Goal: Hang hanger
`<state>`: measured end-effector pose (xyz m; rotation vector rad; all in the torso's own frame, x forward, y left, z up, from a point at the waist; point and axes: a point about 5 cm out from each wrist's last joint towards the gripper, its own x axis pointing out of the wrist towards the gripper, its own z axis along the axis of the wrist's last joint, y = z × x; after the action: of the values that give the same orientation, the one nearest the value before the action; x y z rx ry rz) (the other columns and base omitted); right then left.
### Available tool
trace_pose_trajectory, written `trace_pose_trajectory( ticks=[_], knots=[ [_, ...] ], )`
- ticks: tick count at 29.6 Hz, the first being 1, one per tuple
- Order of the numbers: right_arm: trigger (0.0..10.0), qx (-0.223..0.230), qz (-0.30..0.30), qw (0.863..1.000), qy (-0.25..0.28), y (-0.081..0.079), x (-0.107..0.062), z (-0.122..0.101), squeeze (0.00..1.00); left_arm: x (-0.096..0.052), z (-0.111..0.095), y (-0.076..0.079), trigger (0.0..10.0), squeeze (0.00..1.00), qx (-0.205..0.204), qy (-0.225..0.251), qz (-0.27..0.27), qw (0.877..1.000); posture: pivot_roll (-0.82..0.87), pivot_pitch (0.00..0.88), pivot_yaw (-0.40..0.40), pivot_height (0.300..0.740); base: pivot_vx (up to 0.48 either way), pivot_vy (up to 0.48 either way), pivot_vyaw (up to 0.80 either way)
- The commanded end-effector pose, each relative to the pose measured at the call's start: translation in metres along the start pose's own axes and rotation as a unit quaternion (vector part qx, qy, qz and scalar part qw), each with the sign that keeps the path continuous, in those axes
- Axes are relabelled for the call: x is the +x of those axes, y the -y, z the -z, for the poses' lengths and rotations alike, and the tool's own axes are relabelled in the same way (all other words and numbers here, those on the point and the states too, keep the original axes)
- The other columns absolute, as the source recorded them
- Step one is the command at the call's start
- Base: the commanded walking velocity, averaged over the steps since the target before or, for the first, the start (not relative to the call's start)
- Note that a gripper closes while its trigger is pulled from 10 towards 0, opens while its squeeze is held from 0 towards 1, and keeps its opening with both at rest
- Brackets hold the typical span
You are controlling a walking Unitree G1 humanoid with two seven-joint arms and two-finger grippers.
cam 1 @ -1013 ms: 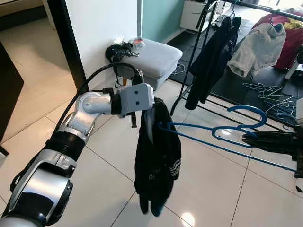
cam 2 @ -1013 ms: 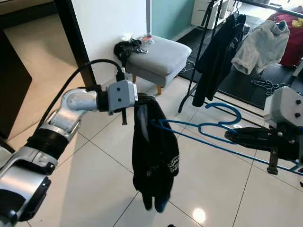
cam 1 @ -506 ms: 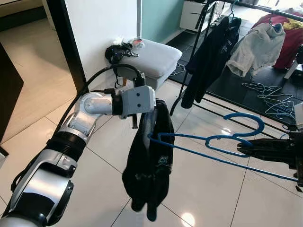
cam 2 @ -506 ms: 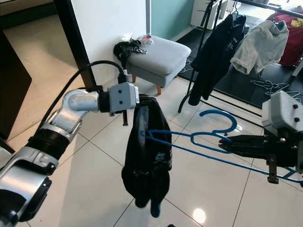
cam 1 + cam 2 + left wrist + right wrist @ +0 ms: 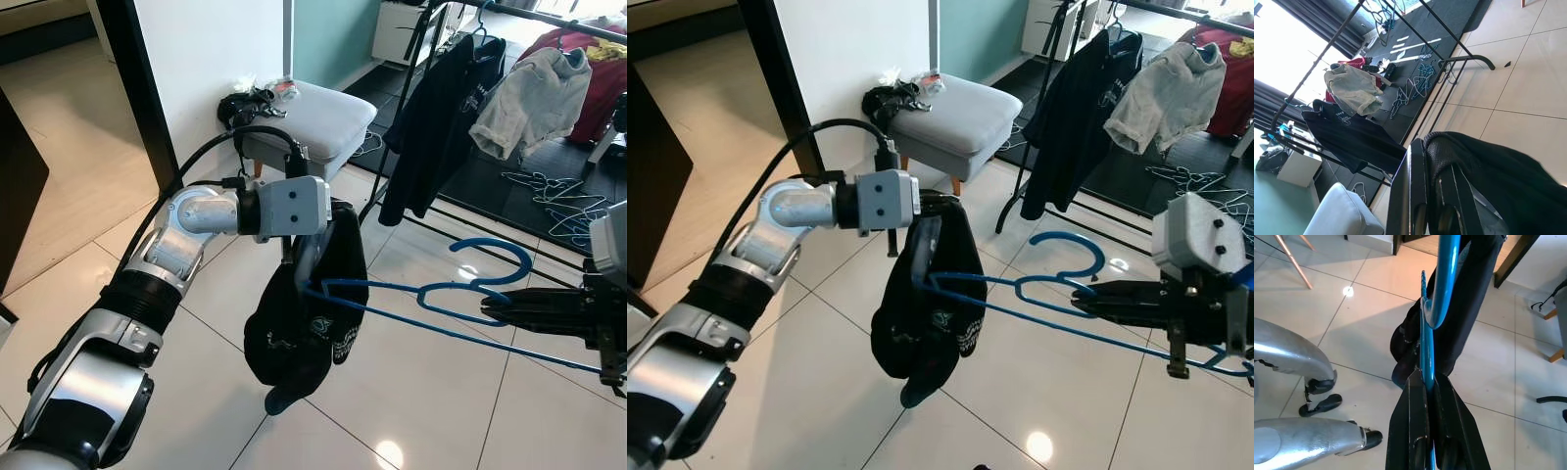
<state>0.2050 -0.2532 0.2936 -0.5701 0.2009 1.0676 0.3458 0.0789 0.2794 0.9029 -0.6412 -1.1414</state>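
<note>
Dressing stage: I'm gripping the blue hanger (image 5: 1019,291) by its neck in my right tool (image 5: 1087,299), its arm poking into the black garment (image 5: 309,313) (image 5: 312,257) pinched in my left tool. Next I'm guessing: seat it, then head to the rack (image 5: 416,59).

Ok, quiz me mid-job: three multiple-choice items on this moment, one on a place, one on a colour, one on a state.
1. Where is the grey footstool?
A. against the white wall, behind the left arm
B. under the clothes rack
C. beside the right arm

2. What colour is the hanger?
A. red
B. blue
C. white

3. What does the left pincer grip?
A. nothing
B. the hanger's hook
C. the dark garment

Key: 1 A, the footstool stands by the wall. 2 B, the hanger is blue, held by the right pincer. 3 C, the left pincer is closed on the dark garment.
</note>
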Motion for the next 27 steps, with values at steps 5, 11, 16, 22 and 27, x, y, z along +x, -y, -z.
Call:
trace_pose_trajectory(
  ticks=[5, 11, 16, 22, 27],
  knots=[
    [10.0, -0.014, 0.01, 1.0, -0.019, 0.002, -0.001, -0.001, 0.0, 0.005, -0.012, -0.006, 10.0, 0.0, 0.022, 0.021, 0.004, 1.0, -0.06, 0.134, 0.001, 0.74, 0.0, 0.0, 0.0],
    [10.0, -0.011, 0.016, 1.0, -0.015, 0.001, 0.005, 0.0, 0.0, 0.007, -0.023, -0.007, 10.0, 0.0, 0.04, 0.034, 0.006, 0.999, -0.06, 0.135, 0.003, 0.74, 0.0, 0.0, 0.0],
    [10.0, -0.009, 0.018, 1.0, -0.012, 0.0, 0.007, 0.001, 0.0, 0.008, -0.031, -0.009, 10.0, 0.0, 0.039, 0.047, 0.003, 0.998, -0.06, 0.135, 0.004, 0.74, 0.0, 0.0, 0.0],
    [10.0, -0.007, 0.028, 1.0, 0.004, 0.0, 0.014, 0.001, 0.0, 0.012, -0.038, -0.01, 10.0, 0.0, 0.003, 0.075, -0.007, 0.997, -0.06, 0.137, 0.006, 0.74, 0.0, 0.0, 0.0],
    [10.0, -0.014, 0.037, 0.999, 0.015, 0.0, 0.022, 0.0, 0.0, 0.014, -0.038, -0.011, 10.0, 0.0, -0.077, 0.092, -0.025, 0.992, -0.06, 0.139, 0.008, 0.74, 0.0, 0.0, 0.0]
  ],
)
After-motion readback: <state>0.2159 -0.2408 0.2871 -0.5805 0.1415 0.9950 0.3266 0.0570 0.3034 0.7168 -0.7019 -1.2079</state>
